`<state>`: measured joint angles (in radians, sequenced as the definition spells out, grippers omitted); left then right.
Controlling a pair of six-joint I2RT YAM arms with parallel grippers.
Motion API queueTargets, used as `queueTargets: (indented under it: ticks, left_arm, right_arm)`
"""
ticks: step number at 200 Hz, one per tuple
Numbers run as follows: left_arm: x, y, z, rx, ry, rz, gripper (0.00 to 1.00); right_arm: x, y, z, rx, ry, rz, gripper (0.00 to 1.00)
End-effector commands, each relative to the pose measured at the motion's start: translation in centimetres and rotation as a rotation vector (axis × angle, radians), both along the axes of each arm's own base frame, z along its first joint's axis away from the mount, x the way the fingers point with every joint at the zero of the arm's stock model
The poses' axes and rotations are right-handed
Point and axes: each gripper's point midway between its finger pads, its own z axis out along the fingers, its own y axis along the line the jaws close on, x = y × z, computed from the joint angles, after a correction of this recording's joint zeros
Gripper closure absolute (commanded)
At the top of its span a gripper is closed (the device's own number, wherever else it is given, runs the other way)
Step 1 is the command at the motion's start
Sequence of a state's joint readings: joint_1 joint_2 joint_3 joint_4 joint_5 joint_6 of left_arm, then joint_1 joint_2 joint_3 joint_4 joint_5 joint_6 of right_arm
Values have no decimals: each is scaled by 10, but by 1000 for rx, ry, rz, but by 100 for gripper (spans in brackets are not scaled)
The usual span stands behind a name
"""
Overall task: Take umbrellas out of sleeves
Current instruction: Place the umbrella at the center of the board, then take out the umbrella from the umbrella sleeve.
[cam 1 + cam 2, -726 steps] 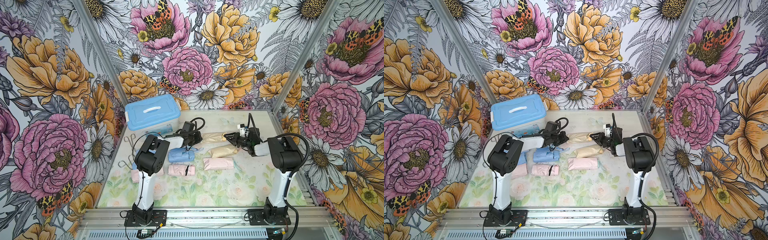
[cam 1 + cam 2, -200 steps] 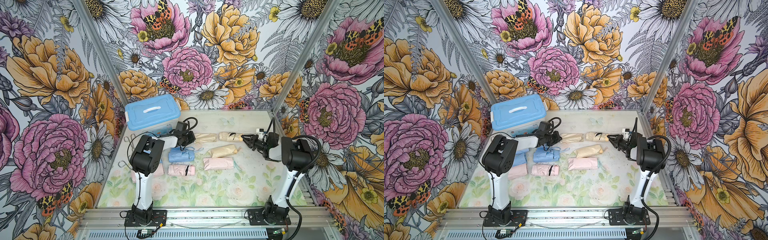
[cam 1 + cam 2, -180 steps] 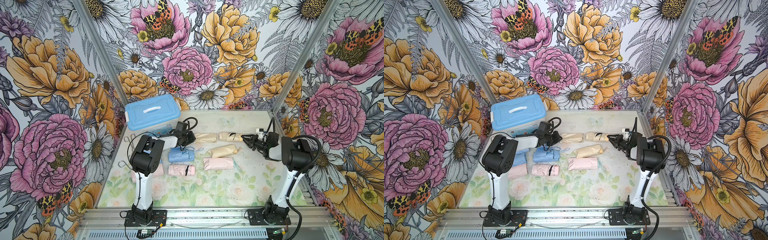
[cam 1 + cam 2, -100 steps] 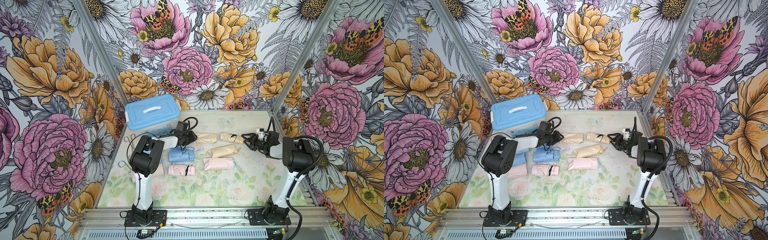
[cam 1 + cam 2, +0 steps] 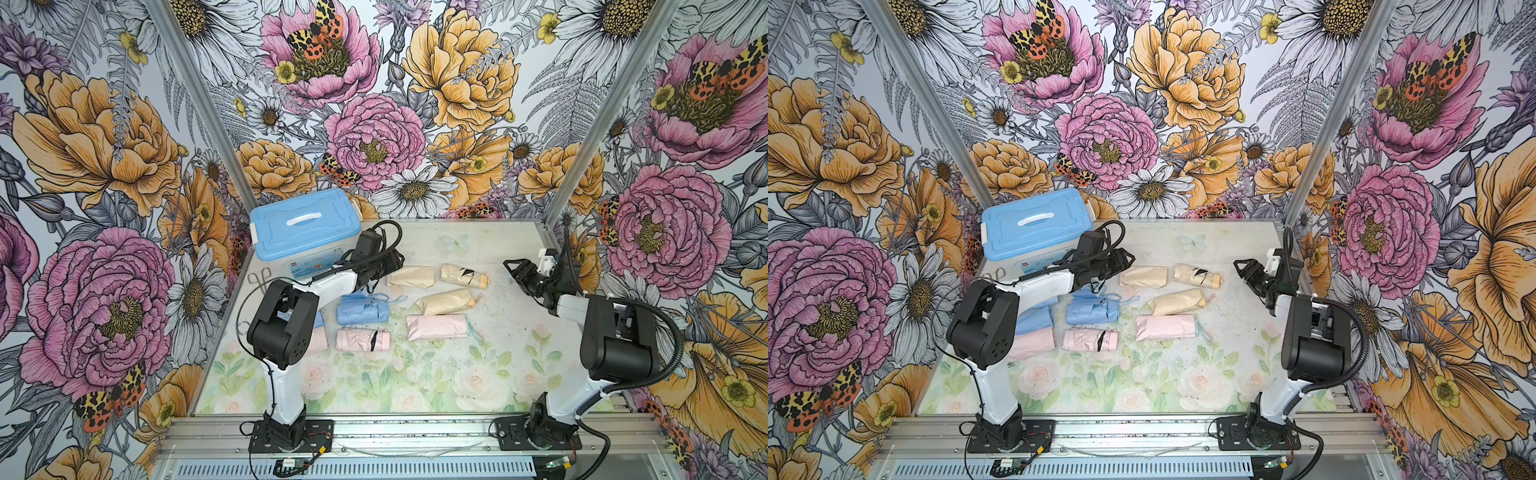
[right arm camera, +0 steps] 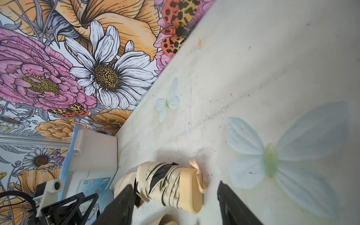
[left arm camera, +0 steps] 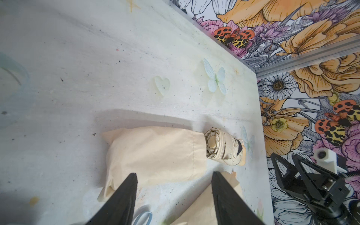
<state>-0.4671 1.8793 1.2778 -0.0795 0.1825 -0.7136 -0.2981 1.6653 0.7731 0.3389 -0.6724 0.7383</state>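
Observation:
A bare cream-yellow umbrella [image 5: 463, 276] [image 6: 171, 185] lies on the table, with its flat, empty cream sleeve [image 5: 410, 277] [image 7: 155, 155] to its left. My left gripper [image 5: 390, 266] [image 7: 174, 174] stands open beside that sleeve and holds nothing. To the right of the umbrella's handle, my right gripper [image 5: 513, 270] [image 6: 175, 185] is open and apart from it. A cream sleeve [image 5: 444, 302] and a pink sleeve [image 5: 436, 327] look filled. A blue umbrella [image 5: 362, 309] and a pink umbrella [image 5: 362, 340] lie bare.
A blue-lidded plastic box [image 5: 305, 226] stands at the back left, close behind the left gripper. A flat blue sleeve [image 5: 1034, 318] and pink sleeve [image 5: 1032, 343] lie partly under the left arm. A small metal tool [image 5: 259, 276] lies by the left wall.
Both grippers have opened: the left let go of the cream sleeve, the right let go of the cream umbrella. The right gripper has drawn back to the right, and the umbrella now lies free.

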Motion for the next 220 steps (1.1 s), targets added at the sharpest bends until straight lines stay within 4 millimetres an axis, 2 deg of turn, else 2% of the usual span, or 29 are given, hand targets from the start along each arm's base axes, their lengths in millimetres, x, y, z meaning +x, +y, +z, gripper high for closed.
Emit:
queueTargets:
  ticks: [1, 3, 5, 9, 51, 85, 127, 165, 202, 220]
  left_arm:
    - [1, 0, 30, 31, -69, 4, 34]
    - [1, 0, 30, 35, -69, 3, 34]
    - [-1, 1, 43, 26, -93, 5, 34]
    - [-2, 1, 50, 25, -105, 6, 34]
    - [-27, -4, 89, 25, -180, -22, 32]
    - [-53, -16, 98, 14, -188, -75, 31]
    - [-89, -36, 84, -17, -152, -133, 31]
    - [-115, -55, 53, -65, -86, -160, 33]
    - [-133, -75, 22, -97, -19, -182, 36]
    - [-138, -75, 6, -87, 11, -175, 37]
  right_arm:
    - [-9, -2, 8, -46, -4, -23, 29]
    - [-10, -2, 9, -47, -5, -23, 29]
    - [-10, -1, 10, -47, -6, -23, 29]
    - [-12, 0, 13, -48, -9, -21, 29]
    - [-29, 14, 41, -65, -37, 6, 28]
    - [-44, 30, 59, -81, -44, 45, 27]
    - [-65, 53, 68, -96, -45, 106, 24]
    - [-81, 66, 72, -85, -64, 129, 21]
    - [-90, 71, 63, -78, -45, 143, 21]
    - [-92, 73, 58, -78, -37, 149, 21]
